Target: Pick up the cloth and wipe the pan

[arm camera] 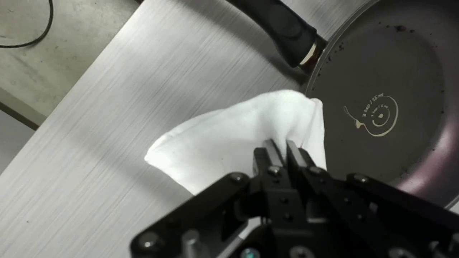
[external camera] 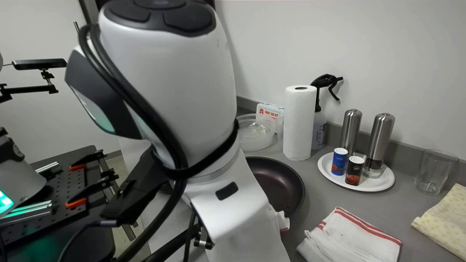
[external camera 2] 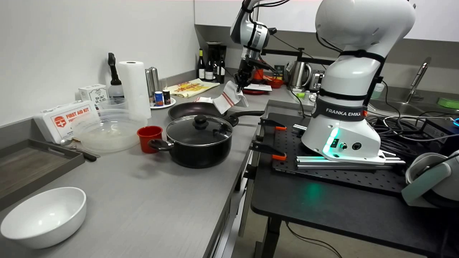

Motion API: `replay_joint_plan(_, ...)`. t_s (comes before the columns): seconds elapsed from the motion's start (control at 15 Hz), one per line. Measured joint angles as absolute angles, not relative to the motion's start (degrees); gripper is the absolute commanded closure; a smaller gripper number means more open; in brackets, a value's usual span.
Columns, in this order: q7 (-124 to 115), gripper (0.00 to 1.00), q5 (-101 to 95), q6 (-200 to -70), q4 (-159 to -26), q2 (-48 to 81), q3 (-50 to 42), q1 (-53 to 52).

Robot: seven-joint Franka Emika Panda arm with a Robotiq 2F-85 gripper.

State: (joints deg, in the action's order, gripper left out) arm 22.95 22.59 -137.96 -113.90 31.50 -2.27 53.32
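Note:
My gripper is shut on a white cloth with red stripes. The cloth is pinched between the fingertips and hangs down, also seen in an exterior view. The dark frying pan lies right of the gripper in the wrist view, its black handle at the top. The cloth's edge overlaps the pan's near rim there; I cannot tell whether they touch. The pan shows in both exterior views, partly hidden by the arm in one of them. Dark specks dot the pan's inner edge.
A black lidded pot stands close to the pan, with a red cup beside it. A folded white-and-red cloth, a plate with shakers, a paper towel roll and a glass are on the counter.

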Motion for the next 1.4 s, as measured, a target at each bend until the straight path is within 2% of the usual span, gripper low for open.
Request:
replay_joint_plan(0.67, 19.3, 0.98, 22.9, -125.2, -97.2, 44.5, -3.3, 55.7)
replay_joint_plan(1.4, 12.4, 0.98, 22.9, -118.9, -83.4, 55.2, -3.9, 57.1)
